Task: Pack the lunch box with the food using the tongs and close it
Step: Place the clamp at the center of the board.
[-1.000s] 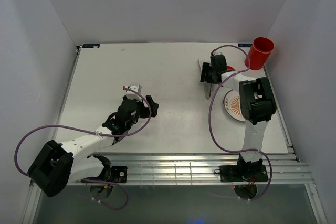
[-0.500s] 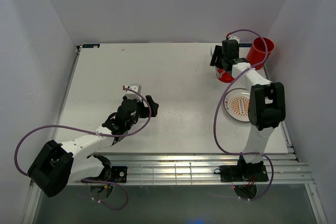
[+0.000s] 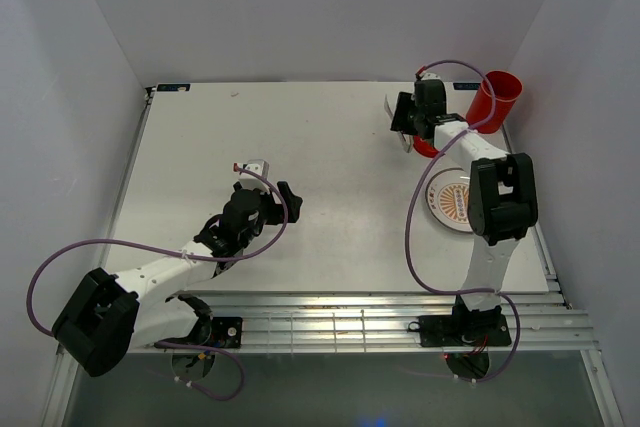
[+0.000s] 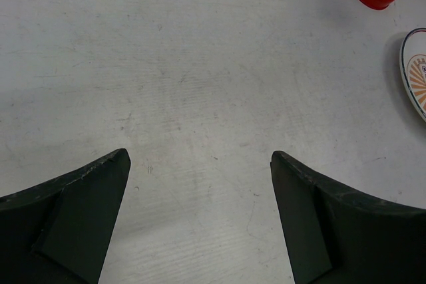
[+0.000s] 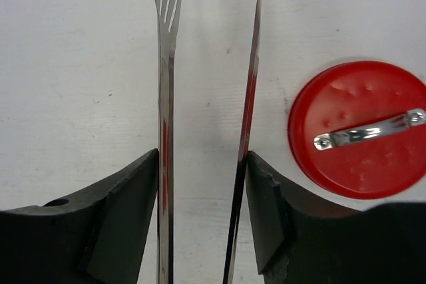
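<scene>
Silver tongs (image 5: 165, 98) sit gripped in the right claw (image 5: 202, 161) beside the red lid (image 5: 359, 128), near the lunch box (image 3: 495, 99). The left claw (image 4: 200, 161) gapes empty. Next, I judge: swing the tongs left over the bare table.

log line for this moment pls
right gripper: holding tongs | left gripper: open | lid: on table, off lunch box

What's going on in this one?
The right gripper holds the tongs between its fingers, tips pointing out over the table beside the red lid. The lid lies flat on the table, off the lunch box, which stands open near the far right corner, beyond the plate. The left gripper hangs open over mid-table, holding nothing. No food can be made out here.
</scene>
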You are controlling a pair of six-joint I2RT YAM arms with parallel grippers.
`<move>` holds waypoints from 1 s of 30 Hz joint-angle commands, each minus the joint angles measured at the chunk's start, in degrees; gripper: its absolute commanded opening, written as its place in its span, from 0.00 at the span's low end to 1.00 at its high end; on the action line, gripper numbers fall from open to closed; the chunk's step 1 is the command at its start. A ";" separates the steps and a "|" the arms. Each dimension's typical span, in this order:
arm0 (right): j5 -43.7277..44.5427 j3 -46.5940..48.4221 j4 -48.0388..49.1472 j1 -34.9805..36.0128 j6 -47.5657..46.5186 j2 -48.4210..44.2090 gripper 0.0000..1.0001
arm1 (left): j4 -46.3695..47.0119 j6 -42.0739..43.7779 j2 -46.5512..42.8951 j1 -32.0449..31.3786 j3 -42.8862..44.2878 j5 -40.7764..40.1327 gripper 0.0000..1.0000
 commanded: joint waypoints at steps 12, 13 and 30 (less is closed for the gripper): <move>5.78 6.11 4.32 4.12 -1.85 11.17 0.63 | 0.69 0.68 -0.20 -0.17 0.25 -1.22 0.97; 5.52 5.49 4.77 4.12 -1.77 11.26 0.63 | 0.69 0.68 -0.20 -0.08 0.17 -1.22 0.97; 5.96 11.19 -2.61 3.60 -3.70 9.15 0.84 | 0.69 0.77 0.68 -0.17 0.43 -1.22 0.97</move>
